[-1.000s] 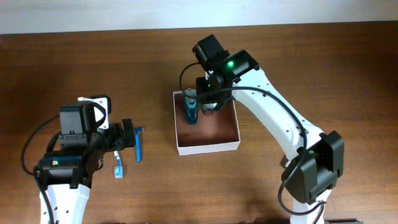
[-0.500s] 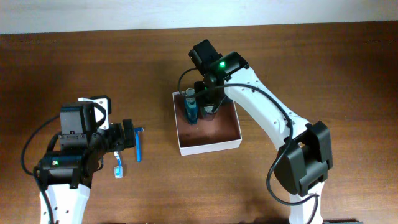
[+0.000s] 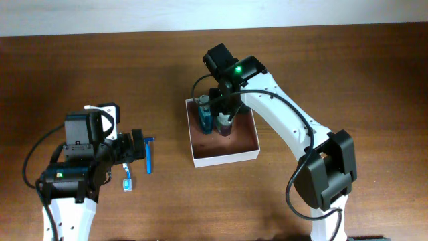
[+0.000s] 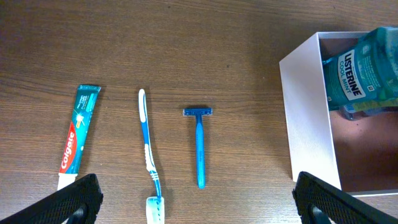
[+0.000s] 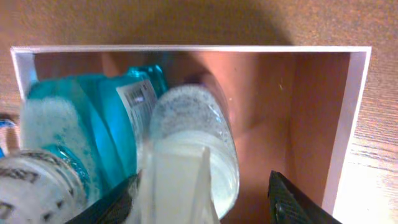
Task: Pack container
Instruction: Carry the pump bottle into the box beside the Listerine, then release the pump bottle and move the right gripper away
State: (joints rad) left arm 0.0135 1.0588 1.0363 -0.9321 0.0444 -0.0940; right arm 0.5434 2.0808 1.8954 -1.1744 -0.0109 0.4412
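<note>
The container is a square white-walled box with a reddish-brown floor, right of the table's middle; it also shows in the left wrist view and the right wrist view. A blue Listerine bottle stands against its left wall. A small clear bottle with a white cap sits beside it. My right gripper hangs over the box, jaws open around the small bottle with a gap on the right side. My left gripper is open and empty.
Left of the box, on the wooden table, lie a blue razor, a blue-and-white toothbrush and a Colgate toothpaste tube. The right half of the box floor is bare.
My right arm lowered slightly over the box. The small clear bottle now shows on the box floor beside the Listerine bottle. The left arm has not moved.
</note>
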